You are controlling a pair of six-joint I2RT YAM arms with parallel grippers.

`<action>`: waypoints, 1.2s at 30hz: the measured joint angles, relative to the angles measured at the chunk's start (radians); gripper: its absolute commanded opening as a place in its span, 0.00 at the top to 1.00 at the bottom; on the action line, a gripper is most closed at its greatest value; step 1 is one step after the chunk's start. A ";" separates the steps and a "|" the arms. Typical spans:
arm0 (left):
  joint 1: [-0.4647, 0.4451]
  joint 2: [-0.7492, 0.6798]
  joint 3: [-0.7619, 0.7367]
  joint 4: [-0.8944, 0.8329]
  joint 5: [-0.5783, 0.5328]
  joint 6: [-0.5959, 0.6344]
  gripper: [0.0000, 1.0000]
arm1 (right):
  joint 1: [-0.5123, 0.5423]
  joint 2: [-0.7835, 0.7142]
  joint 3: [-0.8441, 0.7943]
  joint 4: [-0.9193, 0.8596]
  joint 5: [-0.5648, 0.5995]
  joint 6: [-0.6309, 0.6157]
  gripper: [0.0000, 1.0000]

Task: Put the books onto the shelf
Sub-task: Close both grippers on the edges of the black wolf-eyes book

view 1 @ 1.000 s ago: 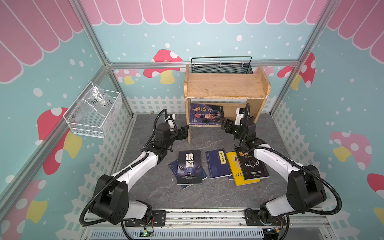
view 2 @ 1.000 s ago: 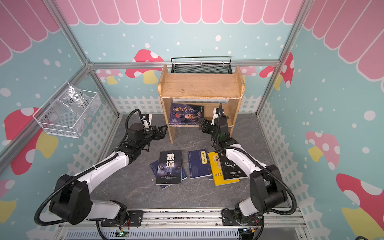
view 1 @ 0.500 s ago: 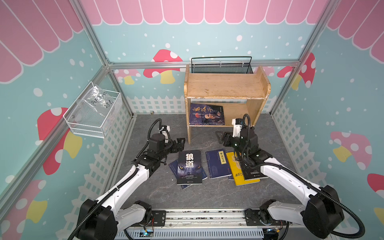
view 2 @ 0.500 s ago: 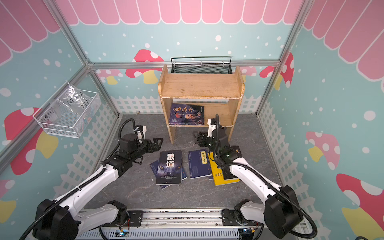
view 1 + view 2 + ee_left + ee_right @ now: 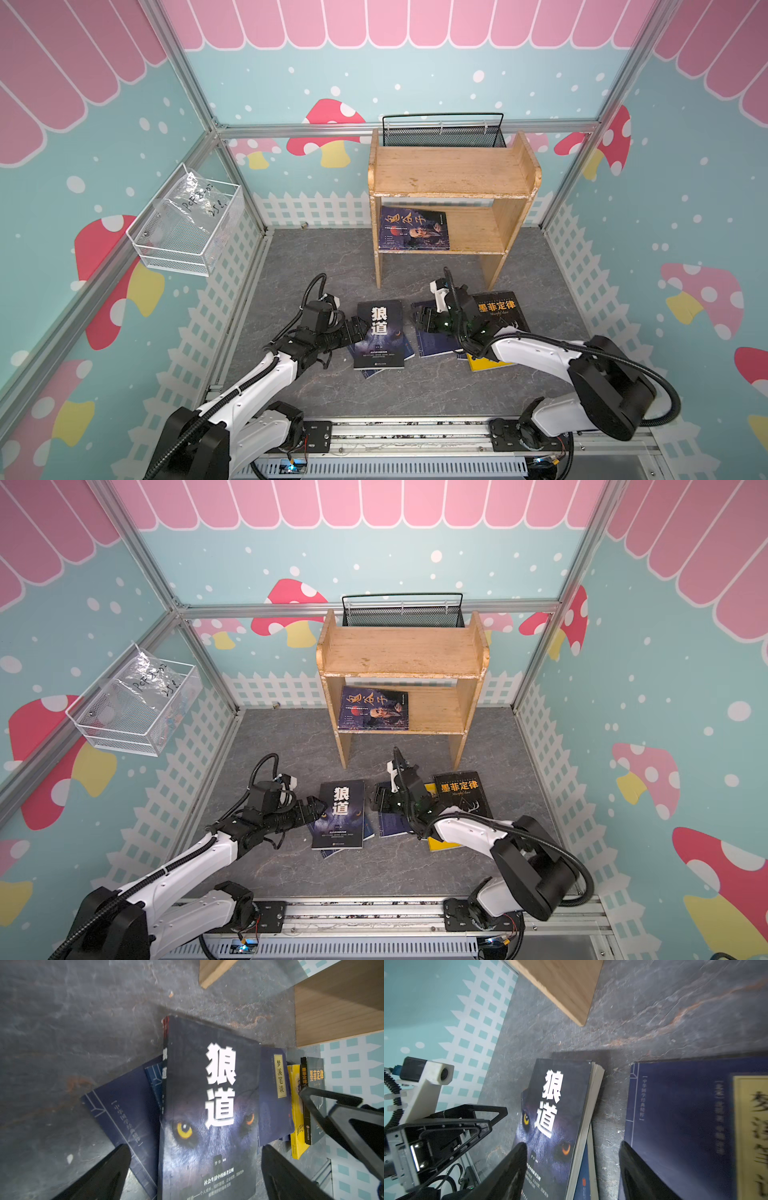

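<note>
Right wrist: floor between wolf-eye book, navy book

Teal mushroom-print walls, grey slate floor, white wire basket on side wall.

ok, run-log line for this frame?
left gripper open at wolf-eye book | right gripper open by navy book | robed-man book on shelf lower tier

The wolf-eye book is laid on the lower books, just ahead of the left hand. The labelled book is found partly under the right hand, with the antler book at that hand's wrist side. Beyond both hands the shelf is stood on the bench, the robed-man book laid on its lower tier.
</note>
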 measured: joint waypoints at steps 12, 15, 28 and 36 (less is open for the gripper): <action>-0.011 0.112 -0.085 0.235 0.044 -0.111 0.04 | 0.039 0.237 0.077 0.088 -0.082 0.051 0.59; -0.015 0.154 -0.090 0.311 0.068 -0.137 0.09 | 0.040 0.274 0.101 0.097 -0.093 0.052 0.64; -0.032 -0.035 -0.047 0.281 0.087 -0.212 0.27 | 0.043 0.361 0.192 0.120 -0.118 0.031 0.68; -0.032 -0.029 -0.023 0.247 0.068 -0.200 0.58 | 0.043 0.383 0.234 0.133 -0.146 0.011 0.67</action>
